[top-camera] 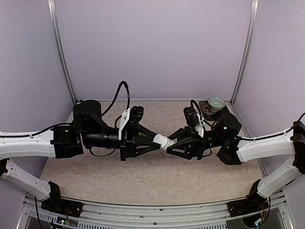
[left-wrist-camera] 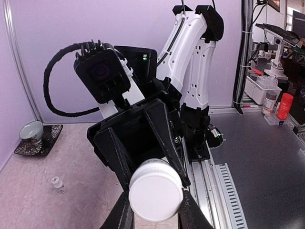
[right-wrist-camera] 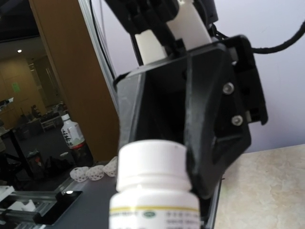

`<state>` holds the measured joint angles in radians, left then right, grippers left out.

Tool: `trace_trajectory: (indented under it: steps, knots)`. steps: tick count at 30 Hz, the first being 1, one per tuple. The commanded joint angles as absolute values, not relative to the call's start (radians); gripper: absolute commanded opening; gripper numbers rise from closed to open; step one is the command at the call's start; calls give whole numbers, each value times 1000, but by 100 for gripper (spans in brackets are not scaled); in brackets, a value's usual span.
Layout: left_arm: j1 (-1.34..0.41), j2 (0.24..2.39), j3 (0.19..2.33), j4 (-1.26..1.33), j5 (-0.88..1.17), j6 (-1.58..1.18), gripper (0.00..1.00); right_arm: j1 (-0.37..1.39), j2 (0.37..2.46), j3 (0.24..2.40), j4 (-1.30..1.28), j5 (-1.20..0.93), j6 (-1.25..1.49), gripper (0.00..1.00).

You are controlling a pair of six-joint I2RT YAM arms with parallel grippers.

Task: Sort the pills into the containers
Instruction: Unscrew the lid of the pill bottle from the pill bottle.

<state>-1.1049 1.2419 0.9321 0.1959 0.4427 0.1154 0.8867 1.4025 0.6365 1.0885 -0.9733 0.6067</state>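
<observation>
The white pill bottle (top-camera: pixel 164 141) hung above the table, its long axis level between the arms. The right gripper (top-camera: pixel 174 143) clamped its body and the left gripper (top-camera: pixel 153 141) pinched its cap (right-wrist-camera: pixel 151 162). Other containers were in view.

Table (top-camera: pixel 143 181): beige, speckled. Saucer (top-camera: pixel 205 109) carrying bowl (top-camera: pixel 216 102) sits at 1 o'clock, far corner. Small vial (left-wrist-camera: pixel 58 184) stands at saucer's 5 o'clock, left wrist view.
</observation>
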Motion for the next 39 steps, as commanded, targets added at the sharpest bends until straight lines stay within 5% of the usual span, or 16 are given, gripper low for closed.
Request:
trace_trajectory:
  steps: [1,10,15,22,39]
  knots:
    - [-1106,1246,938,264,356,40,22,881,1376,640,963,-896,500,13]
    - [-1129,1328,961,277,50,-279,33,936,1247,657,651,-493,162,13]
    - [-1142,1335,976,274,51,-324,51,958,1219,629,672,-420,116,12]
    - [-1139,1256,986,215,50,-241,98,958,1145,516,897,-422,153,13]
    - [-1026,1445,1203,423,412,-363,99,960,1180,458,1258,-417,107,14]
